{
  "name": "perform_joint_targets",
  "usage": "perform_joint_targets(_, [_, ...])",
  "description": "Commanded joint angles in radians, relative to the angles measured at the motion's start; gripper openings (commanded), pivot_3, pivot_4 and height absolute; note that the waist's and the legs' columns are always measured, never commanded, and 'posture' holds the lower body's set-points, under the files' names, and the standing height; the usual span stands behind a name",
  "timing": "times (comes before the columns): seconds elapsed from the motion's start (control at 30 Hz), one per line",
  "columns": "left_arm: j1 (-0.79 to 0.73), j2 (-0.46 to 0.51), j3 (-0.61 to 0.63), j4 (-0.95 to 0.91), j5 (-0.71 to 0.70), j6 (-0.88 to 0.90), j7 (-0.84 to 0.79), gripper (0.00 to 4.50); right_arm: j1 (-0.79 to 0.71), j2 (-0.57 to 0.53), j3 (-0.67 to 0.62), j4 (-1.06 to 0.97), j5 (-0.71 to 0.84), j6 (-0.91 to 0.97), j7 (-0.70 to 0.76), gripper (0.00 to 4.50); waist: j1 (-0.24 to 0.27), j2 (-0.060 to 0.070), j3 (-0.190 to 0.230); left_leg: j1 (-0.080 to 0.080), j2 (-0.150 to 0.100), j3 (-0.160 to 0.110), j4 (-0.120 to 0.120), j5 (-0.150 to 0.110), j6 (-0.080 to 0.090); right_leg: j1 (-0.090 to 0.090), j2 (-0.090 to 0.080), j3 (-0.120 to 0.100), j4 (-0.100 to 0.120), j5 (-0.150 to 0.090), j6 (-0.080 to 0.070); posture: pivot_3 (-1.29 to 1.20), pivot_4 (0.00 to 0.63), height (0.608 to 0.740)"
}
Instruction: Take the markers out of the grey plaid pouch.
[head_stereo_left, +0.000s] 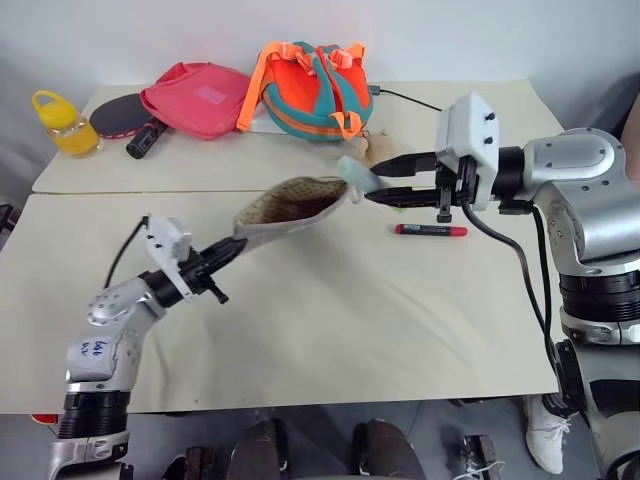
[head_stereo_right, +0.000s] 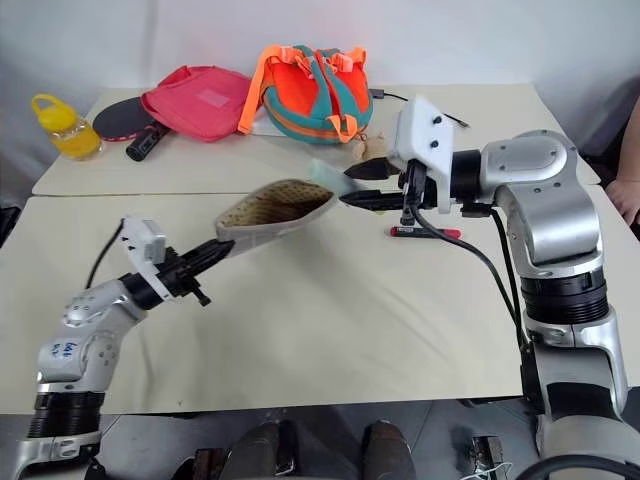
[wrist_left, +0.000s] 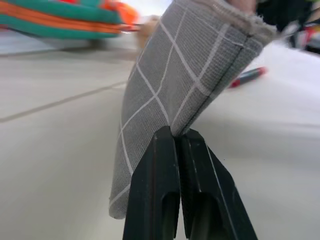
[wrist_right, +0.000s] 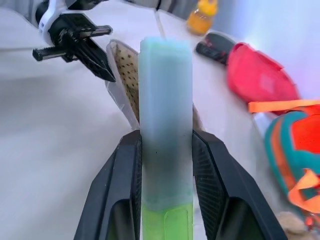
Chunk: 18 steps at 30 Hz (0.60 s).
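Left claw clamping grey plaid pouch; right claw gripping mint marker.

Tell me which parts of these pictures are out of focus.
Left wrist view: pouch fabric sharp, backpack and red marker blurred. Right wrist view: green marker in the right end effector soft; bottle hazy. Head views: mostly sharp, moving pouch and mint marker blurred.
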Motion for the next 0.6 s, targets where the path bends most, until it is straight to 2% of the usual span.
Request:
perform_joint_targets(0.03, [-0.01,0.056,0.065,0.023,0.118,-0.188,0.032,0.0,0.052,-0.114,0.013,0.036,-0.073,-0.094,0.028,1.05,0.0,-0.001,0.0,0.0,0.0,0.0,0.0,0.0,0.0,0.0,0.0,0.0,0.0,0.0,0.0,0.0,0.15,0.74])
perform_joint_targets(0.17, [0.003,0.091,0.073,0.045,0.25,-0.327,0.109,0.0,0.206,-0.214,0.137,0.119,-0.265,-0.335,0.02,1.05,0.003,-0.004,0.0,0.0,-0.001,0.001,0.0,-0.001,0.0,0.001,-0.001,-0.001,-0.002,0.0,0.0,0.0,0.15,0.74])
perform_joint_targets(0.3, [0.037,0.059,0.004,0.039,0.353,-0.397,0.153,0.0,0.289,-0.172,0.172,0.168,-0.315,-0.428,-0.048,1.05,-0.007,-0.002,0.002,0.0,-0.001,0.005,0.0,-0.001,0.001,-0.001,-0.001,0.001,-0.001,0.0,0.001,0.0,0.15,0.74])
perform_joint_targets(0.43, [0.085,-0.001,-0.075,0.015,0.379,-0.393,0.161,0.0,0.316,-0.153,0.194,0.241,-0.386,-0.528,-0.115,1.05,-0.017,-0.002,0.002,0.002,0.001,0.006,0.0,-0.001,0.0,-0.001,0.0,0.002,0.001,0.0,0.001,0.0,0.15,0.74])
perform_joint_targets(0.53, [0.121,-0.037,-0.115,0.02,0.406,-0.396,0.181,0.0,0.327,-0.139,0.183,0.265,-0.376,-0.549,-0.127,1.05,-0.017,-0.002,0.002,0.001,0.001,0.006,0.001,-0.001,0.0,-0.001,0.0,0.002,0.001,0.0,0.001,0.0,0.15,0.74])
perform_joint_targets(0.6, [0.125,-0.046,-0.115,0.019,0.384,-0.385,0.169,0.51,0.332,-0.128,0.171,0.27,-0.345,-0.528,-0.116,1.05,-0.017,-0.002,0.002,0.002,0.001,0.006,0.001,-0.001,0.0,-0.001,0.0,0.002,0.001,0.0,0.001,0.0,0.15,0.74])
